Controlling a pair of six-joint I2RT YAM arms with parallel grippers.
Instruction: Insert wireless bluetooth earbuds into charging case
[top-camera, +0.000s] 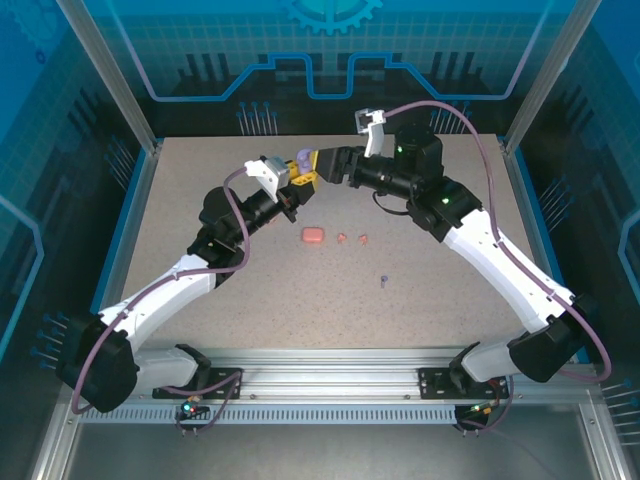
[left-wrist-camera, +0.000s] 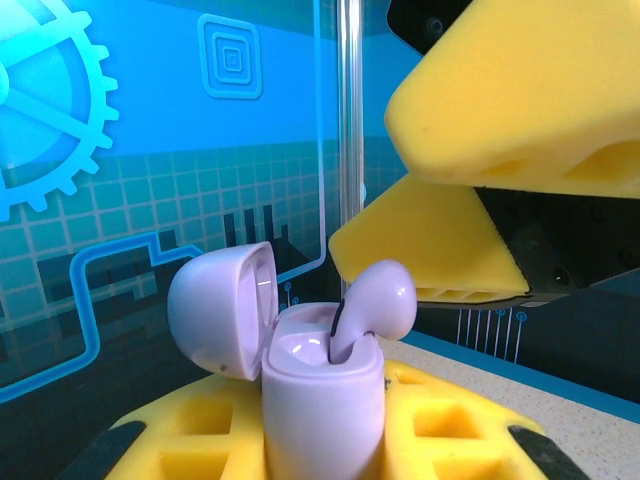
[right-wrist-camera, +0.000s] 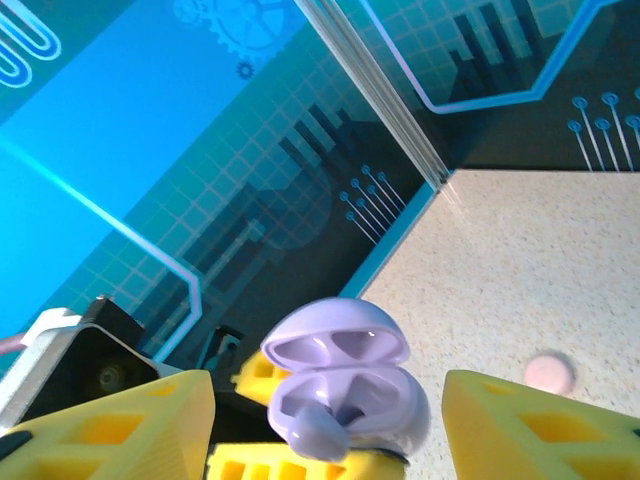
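Observation:
My left gripper (top-camera: 296, 174) is shut on an upright purple charging case (left-wrist-camera: 322, 400), its lid (left-wrist-camera: 215, 305) hinged open to the left. One purple earbud (left-wrist-camera: 375, 305) stands stem-down in the case, its head still sticking out above the rim. My right gripper (right-wrist-camera: 325, 445) is open right at the case (right-wrist-camera: 350, 395), one yellow finger (right-wrist-camera: 110, 430) on each side, touching nothing. On the table lie a second purple earbud (top-camera: 384, 280), a coral-red case (top-camera: 313, 235) and two coral-red earbuds (top-camera: 343, 238) (top-camera: 364, 239).
A blurred pale pink round thing (right-wrist-camera: 549, 372) lies on the speckled table (top-camera: 200, 330) to the right of the case. Blue patterned walls (top-camera: 320, 60) and a metal corner post (left-wrist-camera: 349, 130) stand close behind both grippers at the table's far edge.

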